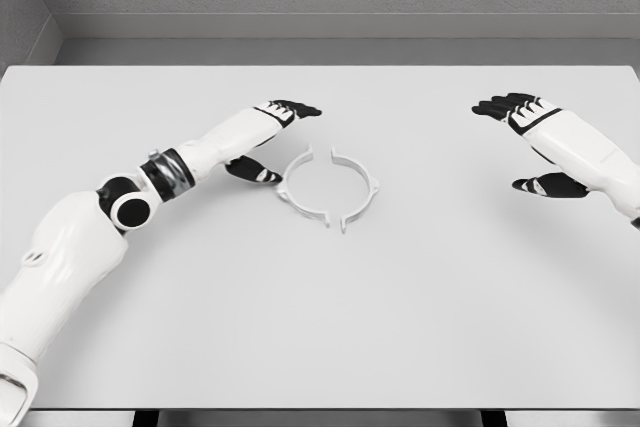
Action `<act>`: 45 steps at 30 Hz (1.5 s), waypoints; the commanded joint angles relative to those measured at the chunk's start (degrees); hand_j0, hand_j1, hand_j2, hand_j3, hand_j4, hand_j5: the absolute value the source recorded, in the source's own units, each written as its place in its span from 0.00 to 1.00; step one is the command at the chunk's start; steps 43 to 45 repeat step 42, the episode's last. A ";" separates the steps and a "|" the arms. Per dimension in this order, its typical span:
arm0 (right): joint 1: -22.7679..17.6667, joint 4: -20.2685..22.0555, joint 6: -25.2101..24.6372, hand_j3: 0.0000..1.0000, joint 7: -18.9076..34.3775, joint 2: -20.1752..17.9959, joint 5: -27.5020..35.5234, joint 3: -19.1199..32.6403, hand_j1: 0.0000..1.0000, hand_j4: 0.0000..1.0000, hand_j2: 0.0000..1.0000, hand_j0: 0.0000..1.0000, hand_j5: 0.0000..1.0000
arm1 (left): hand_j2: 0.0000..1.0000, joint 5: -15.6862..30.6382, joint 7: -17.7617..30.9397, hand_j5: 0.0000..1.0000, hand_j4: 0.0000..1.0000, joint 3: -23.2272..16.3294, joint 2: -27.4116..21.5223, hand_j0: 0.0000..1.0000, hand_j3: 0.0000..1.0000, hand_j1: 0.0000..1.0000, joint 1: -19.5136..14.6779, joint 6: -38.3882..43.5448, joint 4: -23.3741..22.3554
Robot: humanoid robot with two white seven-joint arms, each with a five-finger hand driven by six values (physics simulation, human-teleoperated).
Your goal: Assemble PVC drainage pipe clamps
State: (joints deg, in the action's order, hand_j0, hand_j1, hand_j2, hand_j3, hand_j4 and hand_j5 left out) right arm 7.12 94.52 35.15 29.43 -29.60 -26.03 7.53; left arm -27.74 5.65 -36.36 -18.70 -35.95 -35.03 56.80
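Head view shows us two white half-ring clamp pieces lying flat near the middle of the white surface [420, 307], the left half clamp [300, 190] and the right half clamp [358, 190] facing each other so they nearly form a circle, with small gaps between their ends at the far and near sides. We see our left hand [268, 137] just beside the left half, its black fingers [298, 108] stretched out and relaxed, holding nothing, thumb close to the ring's outer edge. Our right hand [535, 142] hovers well apart on the right, fingers likewise extended and loose, grasping nothing
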 commanded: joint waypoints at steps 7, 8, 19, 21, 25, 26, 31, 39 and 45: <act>-0.09 0.31 -0.15 1.00 0.02 -0.10 0.36 0.12 1.00 1.00 1.00 1.00 1.00 | 1.00 0.32 0.06 1.00 1.00 0.06 0.95 1.00 1.00 1.00 0.18 0.03 0.06; -0.09 0.31 -0.15 1.00 0.02 -0.10 0.36 0.12 1.00 1.00 1.00 1.00 1.00 | 1.00 0.23 0.06 1.00 1.00 0.06 1.03 1.00 1.00 1.00 0.26 0.03 0.06; -0.18 0.31 -0.15 1.00 0.02 -0.10 0.45 0.21 1.00 1.00 1.00 1.00 1.00 | 1.00 -1.35 0.06 1.00 1.00 0.15 2.18 1.00 1.00 1.00 0.70 0.03 0.15; -0.18 0.31 -0.15 1.00 0.02 -0.10 0.36 0.12 1.00 1.00 1.00 1.00 1.00 | 1.00 -1.35 0.06 1.00 1.00 0.15 2.09 1.00 1.00 1.00 0.70 0.03 0.15; -0.18 0.31 -0.15 1.00 0.02 -0.10 0.36 0.12 1.00 1.00 1.00 1.00 1.00 | 1.00 -1.18 0.06 1.00 1.00 0.59 1.30 1.00 1.00 1.00 0.26 0.03 0.06; -0.18 0.31 -0.15 1.00 0.02 -0.10 0.36 0.12 1.00 1.00 1.00 1.00 1.00 | 1.00 -1.18 0.06 1.00 1.00 0.59 0.42 1.00 1.00 1.00 0.09 0.03 -0.03; -0.18 0.40 -0.15 1.00 0.02 -0.10 0.45 0.12 1.00 1.00 1.00 1.00 1.00 | 1.00 -0.56 -0.03 1.00 1.00 1.47 -9.24 1.00 1.00 1.00 -2.55 0.03 -0.03; -0.09 0.40 -0.15 1.00 0.02 -0.02 0.36 0.03 1.00 1.00 1.00 1.00 1.00 | 1.00 -0.65 -0.03 1.00 1.00 2.17 -25.68 1.00 1.00 1.00 -2.90 0.03 -0.47; -0.09 0.31 -0.15 1.00 0.02 -0.02 0.36 0.03 1.00 1.00 1.00 1.00 1.00 | 1.00 -0.48 -0.03 1.00 1.00 3.14 -27.79 1.00 1.00 1.00 -2.55 0.03 -0.90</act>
